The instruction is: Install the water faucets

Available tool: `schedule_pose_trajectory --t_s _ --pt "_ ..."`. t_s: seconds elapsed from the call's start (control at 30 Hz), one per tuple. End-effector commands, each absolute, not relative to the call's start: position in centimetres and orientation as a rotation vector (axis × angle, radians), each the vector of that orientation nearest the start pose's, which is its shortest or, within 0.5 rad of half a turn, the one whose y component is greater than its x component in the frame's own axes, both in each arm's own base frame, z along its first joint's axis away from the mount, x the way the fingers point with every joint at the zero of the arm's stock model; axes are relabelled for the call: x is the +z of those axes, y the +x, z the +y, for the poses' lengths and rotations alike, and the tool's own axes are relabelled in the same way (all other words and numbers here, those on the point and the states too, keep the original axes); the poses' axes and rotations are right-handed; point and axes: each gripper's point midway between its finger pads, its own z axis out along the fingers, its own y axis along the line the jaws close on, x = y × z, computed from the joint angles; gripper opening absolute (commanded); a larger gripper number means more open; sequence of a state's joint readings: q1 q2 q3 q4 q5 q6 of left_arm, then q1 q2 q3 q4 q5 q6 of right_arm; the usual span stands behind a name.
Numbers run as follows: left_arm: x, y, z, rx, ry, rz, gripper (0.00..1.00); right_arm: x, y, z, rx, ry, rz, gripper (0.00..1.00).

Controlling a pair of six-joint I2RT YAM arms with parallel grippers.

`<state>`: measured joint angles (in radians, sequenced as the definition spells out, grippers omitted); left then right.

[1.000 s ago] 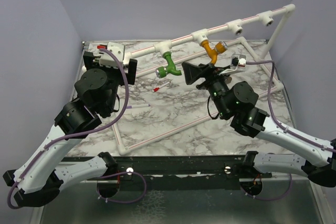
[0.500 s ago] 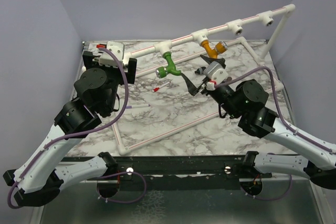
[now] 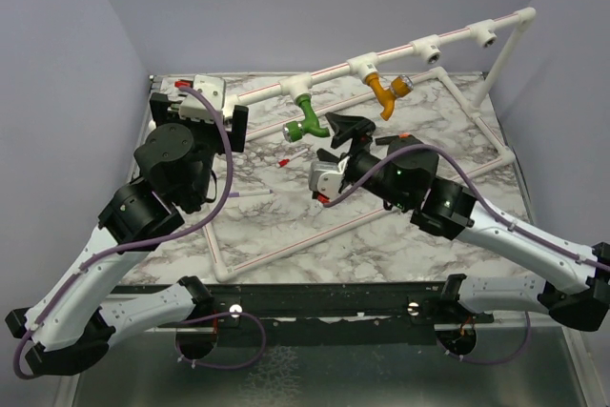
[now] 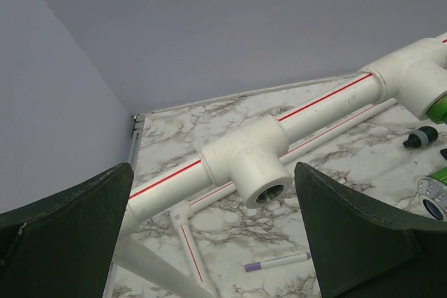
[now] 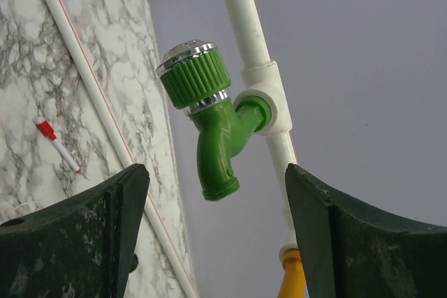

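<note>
The green faucet (image 5: 213,130) and orange faucet (image 3: 386,91) hang from neighbouring sockets on the pipe frame (image 3: 457,37). Near the frame's green-faucet socket, the right gripper (image 3: 345,129) is spread wide, holding nothing. The left gripper (image 4: 213,169), likewise spread, faces a bare socket of the frame.

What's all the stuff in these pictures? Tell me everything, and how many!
green faucet: one, bright green with a silvery end, joined to the top pipe
orange faucet: one, mustard-orange, on the same pipe, right of the green one
pipe frame: one, white with red stripes, standing on the table
red pen: one, white with a red end, lying near the green faucet
purple pen: one, lying on the table
table: one, white-grey marble
left gripper: one, dark, open, facing an empty socket
right gripper: one, dark, open, facing the green faucet
</note>
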<state>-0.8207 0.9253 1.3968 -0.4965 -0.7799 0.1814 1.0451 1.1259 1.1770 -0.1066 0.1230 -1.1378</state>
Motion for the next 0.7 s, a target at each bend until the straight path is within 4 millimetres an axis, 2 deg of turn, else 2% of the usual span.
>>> schedule_pose_trajectory --t_s 0.0,0.37,0.67 --pt "45.5 25.3 -7.9 0.133 0.15 1.553 0.99 39.9 25.7 31.3 -0.344 -1.482 0.713 0.83" --pt "45.4 25.0 -7.2 0.152 0.147 1.549 0.99 40.9 28.5 33.0 -0.559 -1.425 0.621 0.74" --pt "45.3 24.9 -7.1 0.156 0.149 1.549 0.99 39.8 29.7 33.5 -0.653 -1.394 0.613 0.65"
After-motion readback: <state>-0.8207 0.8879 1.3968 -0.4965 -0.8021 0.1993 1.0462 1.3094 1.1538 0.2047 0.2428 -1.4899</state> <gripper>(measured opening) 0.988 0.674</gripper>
